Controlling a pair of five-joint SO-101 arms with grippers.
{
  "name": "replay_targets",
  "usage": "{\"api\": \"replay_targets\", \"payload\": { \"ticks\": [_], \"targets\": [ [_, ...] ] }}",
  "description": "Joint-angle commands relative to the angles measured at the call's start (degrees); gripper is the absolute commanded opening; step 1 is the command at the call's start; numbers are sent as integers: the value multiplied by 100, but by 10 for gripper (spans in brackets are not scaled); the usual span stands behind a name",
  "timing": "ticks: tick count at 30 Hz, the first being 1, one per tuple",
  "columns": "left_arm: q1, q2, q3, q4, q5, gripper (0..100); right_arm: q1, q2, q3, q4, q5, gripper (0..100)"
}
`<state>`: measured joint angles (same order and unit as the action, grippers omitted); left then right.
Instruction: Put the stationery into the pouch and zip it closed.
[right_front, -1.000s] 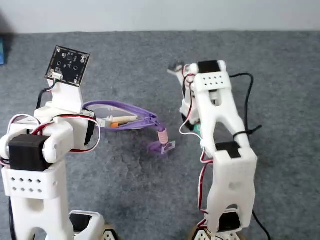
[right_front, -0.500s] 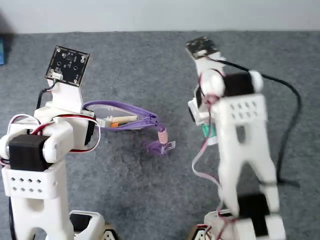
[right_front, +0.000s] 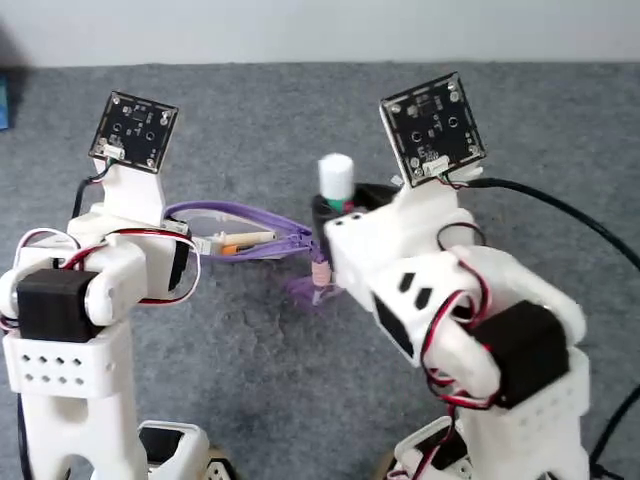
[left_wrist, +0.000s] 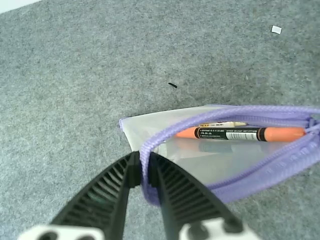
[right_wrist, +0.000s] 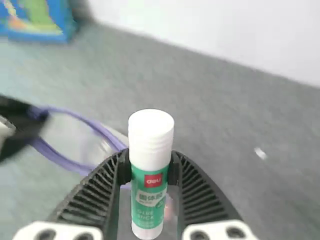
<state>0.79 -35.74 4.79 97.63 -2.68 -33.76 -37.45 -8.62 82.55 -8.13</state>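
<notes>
Green glue stick (right_wrist: 149, 175) clamped in right gripper (right_wrist: 148, 159) near pouch (left_wrist: 220, 160), left gripper (left_wrist: 143, 160) pinching pouch

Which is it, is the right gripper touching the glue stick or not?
Touching. The right wrist view shows the right gripper shut on the glue stick, both fingers pressed against its sides.

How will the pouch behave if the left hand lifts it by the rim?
Probably floppy: the pouch is thin clear film, its zipper rim bowing open where the left hand pinches it. Likely light, with an orange pen inside, which could slide toward the low end if tilted.
</notes>
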Motion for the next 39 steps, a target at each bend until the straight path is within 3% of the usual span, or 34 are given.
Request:
{"api": "replay_targets", "payload": {
  "ticks": [1, 7, 12, 18, 23, 28, 30, 39],
  "targets": [
    [-18, 123, -22, -53, 53, 11, -435, -119, 237, -884, -264, 7],
    [-26, 114, -22, -53, 53, 11, -1015, -154, 1178, -2360, -264, 7],
    [-26, 97, -22, -53, 53, 11, -1059, -154, 2101, -3618, -193, 7],
    [-26, 88, -22, -44, 53, 11, -1086, -154, 3077, -4426, 114, 7],
    [-26, 97, -22, -44, 53, 11, -1086, -154, 3393, -4435, 123, 24],
    [-26, 114, -22, -53, 53, 11, -1095, -163, 3253, -3881, 123, 235],
    [-26, 114, -22, -53, 53, 11, -1095, -163, 3095, -3635, 114, 263],
    [-26, 114, -22, -53, 53, 11, -945, -163, 2356, -3011, 114, 78]
  ]
}}
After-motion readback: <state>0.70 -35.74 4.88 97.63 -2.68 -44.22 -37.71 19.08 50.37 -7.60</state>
